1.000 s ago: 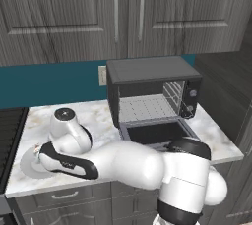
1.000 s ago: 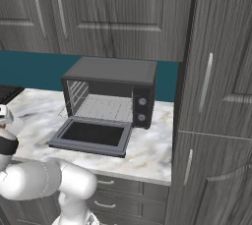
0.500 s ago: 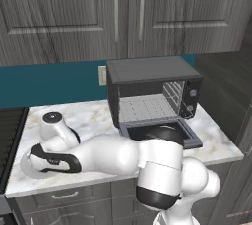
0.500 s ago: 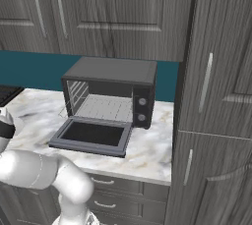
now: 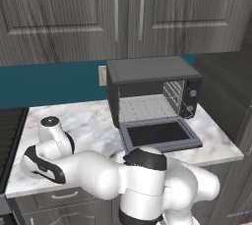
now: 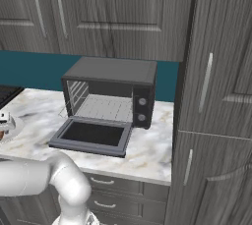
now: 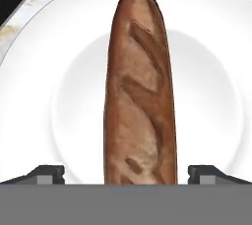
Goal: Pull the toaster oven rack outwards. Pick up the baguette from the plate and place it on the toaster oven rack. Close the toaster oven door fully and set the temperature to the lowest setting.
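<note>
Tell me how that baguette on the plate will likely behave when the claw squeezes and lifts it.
The baguette looks crusty, so it will probably stay stiff. Its rounded sides could roll on the smooth plate. The open claw straddles it, so a centered pinch seems likely.

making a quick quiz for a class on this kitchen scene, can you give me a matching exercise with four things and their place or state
Things:
1. baguette
2. toaster oven door
3. toaster oven rack
4. gripper

States:
A. dropped open, lying flat over the counter
B. inside the oven cavity
C. lying on the white plate
D. open, one finger on each side of the loaf

Pairs: 1-C, 2-A, 3-B, 4-D
</note>
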Tool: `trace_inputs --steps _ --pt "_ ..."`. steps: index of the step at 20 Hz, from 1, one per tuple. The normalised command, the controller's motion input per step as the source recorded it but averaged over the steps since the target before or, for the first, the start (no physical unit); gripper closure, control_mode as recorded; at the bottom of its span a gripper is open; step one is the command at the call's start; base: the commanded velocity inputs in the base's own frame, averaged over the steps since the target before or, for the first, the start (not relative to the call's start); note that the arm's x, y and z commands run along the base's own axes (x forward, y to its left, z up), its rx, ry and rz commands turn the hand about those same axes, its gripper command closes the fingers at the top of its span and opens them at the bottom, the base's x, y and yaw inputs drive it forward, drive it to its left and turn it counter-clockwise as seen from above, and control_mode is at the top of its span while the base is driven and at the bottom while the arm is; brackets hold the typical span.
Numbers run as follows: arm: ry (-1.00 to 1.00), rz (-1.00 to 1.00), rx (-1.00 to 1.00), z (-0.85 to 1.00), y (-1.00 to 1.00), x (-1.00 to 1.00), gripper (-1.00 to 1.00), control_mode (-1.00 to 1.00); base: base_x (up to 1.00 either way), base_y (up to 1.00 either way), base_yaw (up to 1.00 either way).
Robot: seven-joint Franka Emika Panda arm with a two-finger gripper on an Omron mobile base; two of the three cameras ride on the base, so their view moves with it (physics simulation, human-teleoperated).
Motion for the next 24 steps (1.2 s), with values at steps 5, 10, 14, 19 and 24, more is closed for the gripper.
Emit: trace_inputs --steps 5,10,14,19,24 --pt "0.00 0.00 -0.01 -0.42 0.00 0.08 -1.00 -1.00 0.00 0.00 0.00" --pt "0.01 0.00 -0.02 -0.13 0.03 0.02 1.00 -1.00 0.00 0.00 0.00" --pt "-0.03 0.00 0.00 0.00 0.00 -0.05 1.00 -1.00 0.00 0.00 0.00" --pt "-0.07 0.00 0.00 0.07 -0.03 -0.15 1.00 -1.00 0.00 0.00 0.00" --pt "-0.11 0.00 0.00 0.57 -0.27 -0.32 1.00 -1.00 0.00 0.00 0.00"
